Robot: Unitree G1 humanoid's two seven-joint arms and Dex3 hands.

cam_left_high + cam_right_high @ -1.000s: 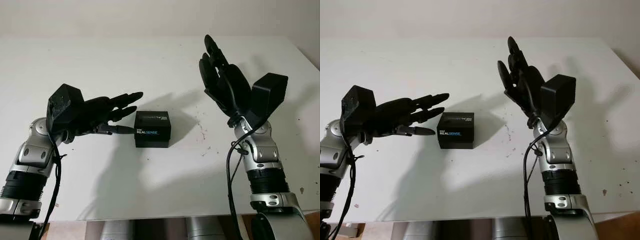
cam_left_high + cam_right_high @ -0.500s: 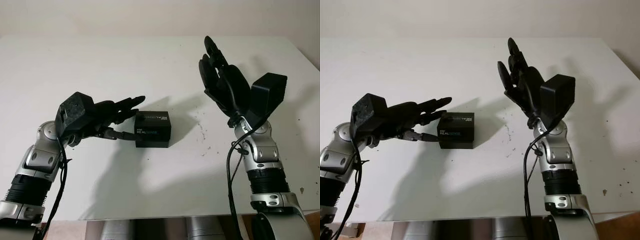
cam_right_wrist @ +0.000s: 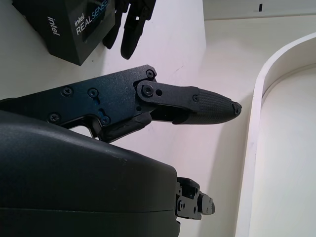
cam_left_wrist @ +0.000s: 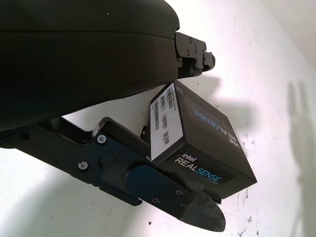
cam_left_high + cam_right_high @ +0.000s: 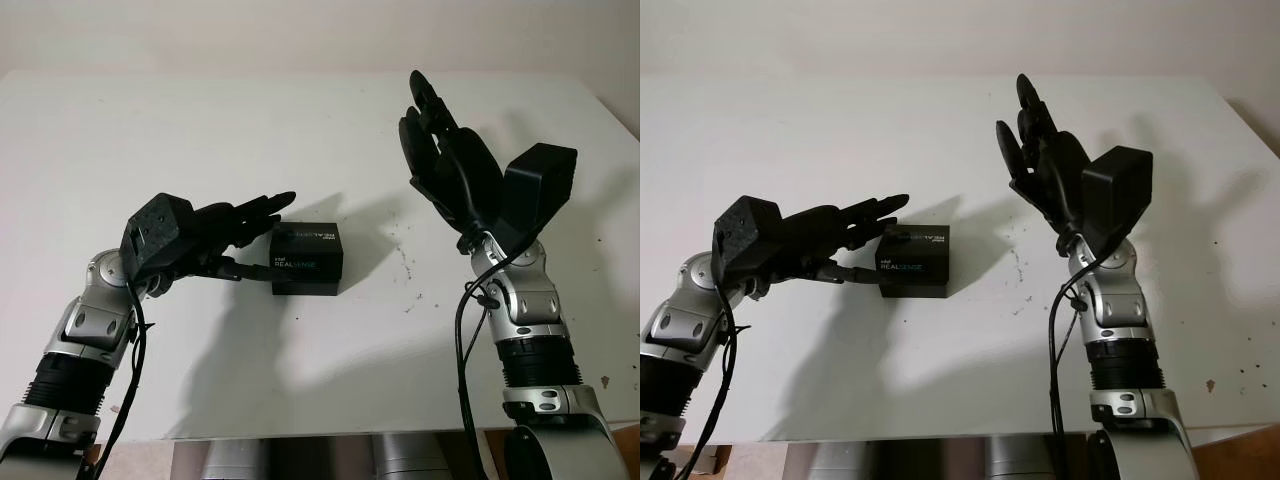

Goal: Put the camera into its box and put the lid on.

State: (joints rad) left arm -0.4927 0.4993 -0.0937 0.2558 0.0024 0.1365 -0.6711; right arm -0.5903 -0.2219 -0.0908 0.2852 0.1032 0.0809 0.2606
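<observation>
1. White table (image 5: 300, 130), plain and matte with a few small specks right of centre, pale wall behind.
2. Right hand (image 5: 450, 165) is raised well right of the box, open, holding nothing, idle.
3. Left hand (image 5: 215, 232) reaches in from the left, released around nothing, fingertips (image 4: 197, 217) at the box's left side; actual contact can't be told.
4. Black RealSense box (image 5: 307, 258) sits mid-table, lid apparently already on.
5. Likely step: gripping or steadying the box. Close the fingers squarely on opposite sides, keep it level, and avoid shoving it sideways across the smooth top.
</observation>
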